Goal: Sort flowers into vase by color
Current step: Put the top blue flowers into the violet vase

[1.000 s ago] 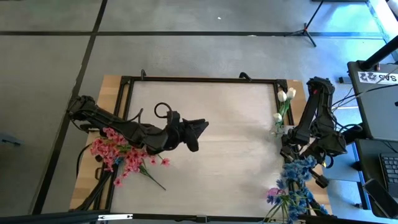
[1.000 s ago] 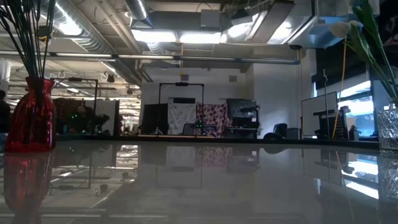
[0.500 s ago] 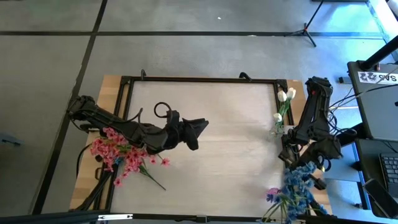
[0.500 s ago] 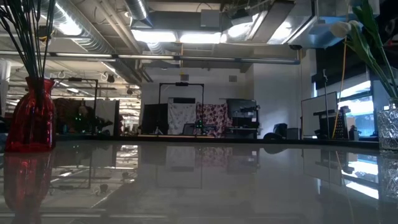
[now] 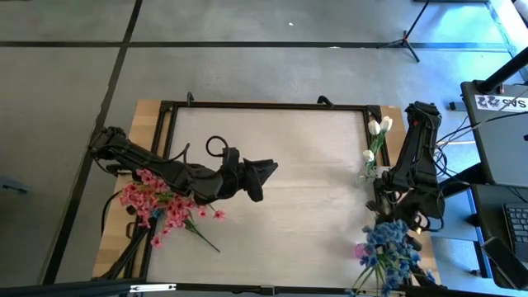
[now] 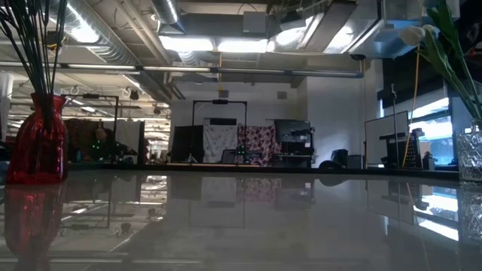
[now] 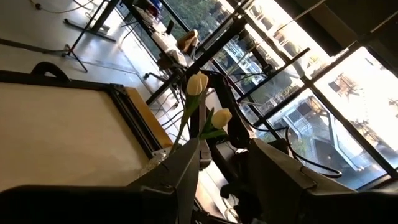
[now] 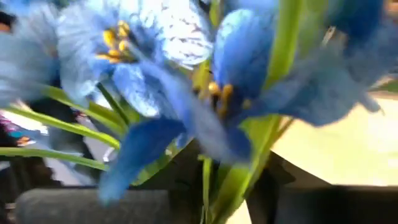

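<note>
Pale wood surface (image 5: 280,173), black-framed, nothing lying on its middle; the flowers stand at its edges. Landmark: clear vase (image 5: 369,171) at the surface's right edge.

Nearest the front edge, just in front of that vase: blue blooms (image 5: 386,247) bunched at the front right corner, a pink glass vase at their rim. Right tool (image 5: 402,221) is down among them; its wrist view is filled with blue petals and green stems (image 8: 214,180) running between the dark fingers, which are now opening. Judgement: blue sprigs are being gathered at this corner for the colour sort.

Far across from the clear vase, front left: pink blooms (image 5: 161,206); the red vase (image 6: 38,141) holds thin stems, seen in the low view.

Left tool (image 5: 268,170) hovers over mid-surface, fingers apart, holding nothing, pointed toward the clear vase.

In the clear vase: white buds (image 5: 380,125), upright — whites look sorted.
</note>
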### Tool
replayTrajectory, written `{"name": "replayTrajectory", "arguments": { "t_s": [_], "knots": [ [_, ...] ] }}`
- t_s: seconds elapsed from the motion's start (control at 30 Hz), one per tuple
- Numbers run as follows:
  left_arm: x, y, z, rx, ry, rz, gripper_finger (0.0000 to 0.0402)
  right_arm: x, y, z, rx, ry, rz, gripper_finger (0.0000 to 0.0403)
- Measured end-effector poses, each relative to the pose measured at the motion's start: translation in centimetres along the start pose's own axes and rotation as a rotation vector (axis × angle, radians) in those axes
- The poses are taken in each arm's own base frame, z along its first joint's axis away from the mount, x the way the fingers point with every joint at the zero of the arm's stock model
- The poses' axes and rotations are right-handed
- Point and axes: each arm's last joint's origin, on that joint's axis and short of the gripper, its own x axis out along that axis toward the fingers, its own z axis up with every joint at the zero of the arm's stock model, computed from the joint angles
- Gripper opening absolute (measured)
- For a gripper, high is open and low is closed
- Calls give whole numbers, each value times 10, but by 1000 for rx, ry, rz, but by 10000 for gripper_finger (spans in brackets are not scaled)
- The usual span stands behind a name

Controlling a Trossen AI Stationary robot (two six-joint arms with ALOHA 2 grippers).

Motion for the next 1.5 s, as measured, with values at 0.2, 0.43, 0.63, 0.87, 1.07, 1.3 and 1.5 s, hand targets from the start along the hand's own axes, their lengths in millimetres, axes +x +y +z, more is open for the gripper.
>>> {"name": "replayTrajectory", "arguments": {
  "t_s": [0.2, 0.43, 0.63, 0.87, 1.07, 1.3, 1.5],
  "knots": [
    [0, 0, 0, 0, 1, -1, 137, 0, -3, -1, -49, -1, -102, 123],
    [0, 0, 0, 0, 1, -1, 137, 0, -5, -2, -69, 7, -154, 148],
    [0, 0, 0, 6, 4, 3, 137, -1, -5, -7, -91, 49, -141, 176],
    [0, 1, -1, 17, 9, 9, 137, -1, -5, -8, -93, 65, -105, 213],
    [0, 3, -2, 36, 19, 22, 137, -1, -4, -8, -59, 69, -67, 245],
    [0, 4, -3, 46, 22, 28, 137, -6, -4, 1, -44, 114, -65, 278],
    [0, 5, -4, 61, 37, 35, 137, -11, -4, 10, 17, 159, -32, 287]
  ]
}}
